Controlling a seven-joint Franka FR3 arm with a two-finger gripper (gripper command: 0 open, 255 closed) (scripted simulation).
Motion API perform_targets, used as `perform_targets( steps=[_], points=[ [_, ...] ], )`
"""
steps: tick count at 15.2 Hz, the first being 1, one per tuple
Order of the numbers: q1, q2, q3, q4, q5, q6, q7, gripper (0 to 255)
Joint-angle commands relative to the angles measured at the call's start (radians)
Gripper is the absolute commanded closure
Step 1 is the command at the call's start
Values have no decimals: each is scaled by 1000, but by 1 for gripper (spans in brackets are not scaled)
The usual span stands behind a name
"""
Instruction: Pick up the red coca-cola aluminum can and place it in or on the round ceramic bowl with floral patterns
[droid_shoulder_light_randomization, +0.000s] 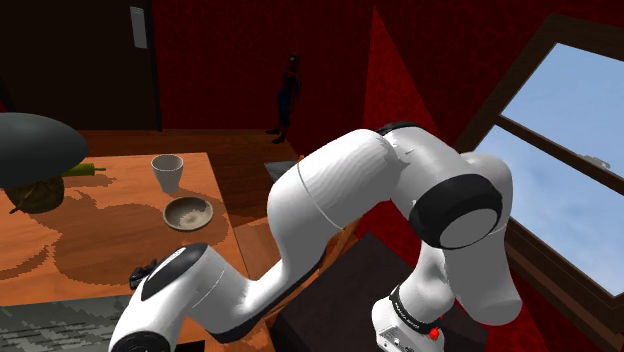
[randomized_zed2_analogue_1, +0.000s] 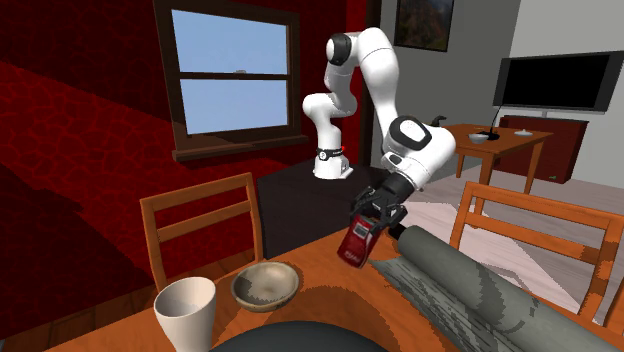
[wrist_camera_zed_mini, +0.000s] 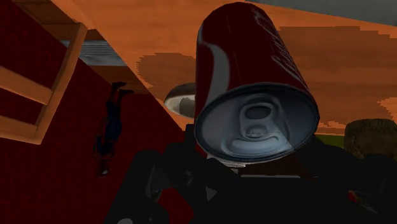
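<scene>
Red walls and a framed window (randomized_zed2_analogue_1: 232, 75) showing blue sky close the room behind the white Franka arm (randomized_zed2_analogue_1: 370, 70), which stands on its dark box stand (randomized_zed2_analogue_1: 295, 198); before it you see an orange-brown wooden table (droid_shoulder_light_randomization: 110, 235), with a wooden chair (randomized_zed2_analogue_1: 200, 225) drawn up to its edge; a black flat screen (randomized_zed2_analogue_1: 555, 82) stands on a red cabinet by the far wall. Your black two-finger gripper (randomized_zed2_analogue_1: 372, 218) hangs over the table edge nearest the stand; its jaws are closed on the upper end of the red Coca-Cola can (randomized_zed2_analogue_1: 356, 244), one finger on either side of it; the can is tilted, base lowest and pointing down towards the tabletop; whether that base touches the wood cannot be told. In the wrist view the can (wrist_camera_zed_mini: 254, 83) sits directly ahead of the fingers, its grey lid and pull tab facing the camera and its red side with white script running away towards the table. The round tan bowl with a mottled pattern inside (randomized_zed2_analogue_1: 265, 285) stands upright on the table, apart from the can; its rim (wrist_camera_zed_mini: 180, 97) shows just past the can's side in the wrist view. A plain white cup (randomized_zed2_analogue_1: 185, 310) stands just beside the bowl; in the shoulder view the cup (droid_shoulder_light_randomization: 167, 172) lies farther from the arm than the bowl (droid_shoulder_light_randomization: 188, 212). A grey patterned roll (randomized_zed2_analogue_1: 470, 290) lies along the table just beside the can, on the second exterior view's right.
</scene>
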Motion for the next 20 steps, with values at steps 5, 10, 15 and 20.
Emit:
perform_targets(
  steps=[5, 10, 15, 20],
  points=[
    [-5, -63, 9, -16, 27, -20, -49, 255],
    [-9, -114, 16, -28, 50, -38, -90, 255],
    [-27, -150, 12, -33, 58, -34, -130, 255],
    [-102, -156, -32, -17, 25, 46, -197, 255]
  ],
)
